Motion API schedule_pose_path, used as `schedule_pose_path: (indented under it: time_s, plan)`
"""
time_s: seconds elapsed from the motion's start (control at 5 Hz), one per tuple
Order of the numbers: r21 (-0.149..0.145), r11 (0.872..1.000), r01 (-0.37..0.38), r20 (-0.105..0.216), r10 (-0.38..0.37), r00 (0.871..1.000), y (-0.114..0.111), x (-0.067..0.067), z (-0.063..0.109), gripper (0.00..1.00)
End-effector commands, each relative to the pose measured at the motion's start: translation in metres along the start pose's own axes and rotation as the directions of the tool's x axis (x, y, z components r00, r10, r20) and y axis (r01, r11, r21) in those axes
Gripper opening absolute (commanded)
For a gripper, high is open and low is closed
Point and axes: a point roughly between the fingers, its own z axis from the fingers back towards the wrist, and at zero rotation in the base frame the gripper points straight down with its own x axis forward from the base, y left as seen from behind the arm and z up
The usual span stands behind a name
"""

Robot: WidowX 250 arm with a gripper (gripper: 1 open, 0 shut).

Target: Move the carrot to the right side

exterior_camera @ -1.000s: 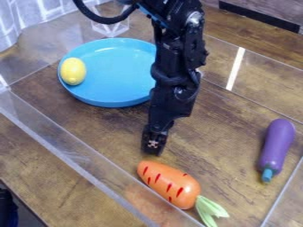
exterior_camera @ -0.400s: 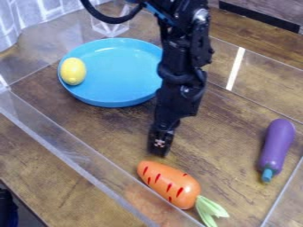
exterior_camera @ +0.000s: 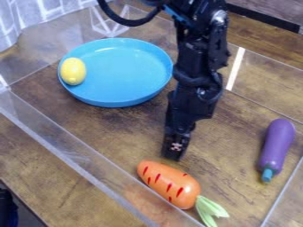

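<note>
Carrot (exterior_camera: 171, 184) lies low centre of frame on wooden counter (exterior_camera: 236, 106), leaves toward lower right. Claw (exterior_camera: 176, 147) closed, empty, pointing down just above carrot's upper end. Risk: off-centre descent clips rounded body, rolls it away. Eggplant (exterior_camera: 275, 146) at right edge narrows drop spot.

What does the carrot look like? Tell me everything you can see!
The carrot is a small orange toy, smooth like plastic, with short dark stripes and light green leaves at its lower right end. It lies flat and slanted on the wooden table, near the front edge. Nothing touches it; the closed gripper hangs just above its fat end.
</note>
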Motion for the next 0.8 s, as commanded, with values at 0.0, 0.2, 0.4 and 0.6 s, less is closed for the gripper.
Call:
schedule_pose_path:
  time_s: [0.0, 0.2, 0.4, 0.6]
  plan:
    - [-0.018, 0.999, -0.033, 0.002, 0.033, 0.999, -0.002, 0.003, -0.001, 1.0]
    - [-0.034, 0.995, -0.09, 0.007, 0.091, 0.996, 0.0, -0.002, -0.002, 1.0]
    - [-0.048, 0.991, -0.127, 0.011, 0.127, 0.992, 0.001, -0.006, -0.002, 1.0]
    - [-0.06, 0.986, -0.155, 0.013, 0.156, 0.988, 0.0, -0.009, -0.002, 1.0]
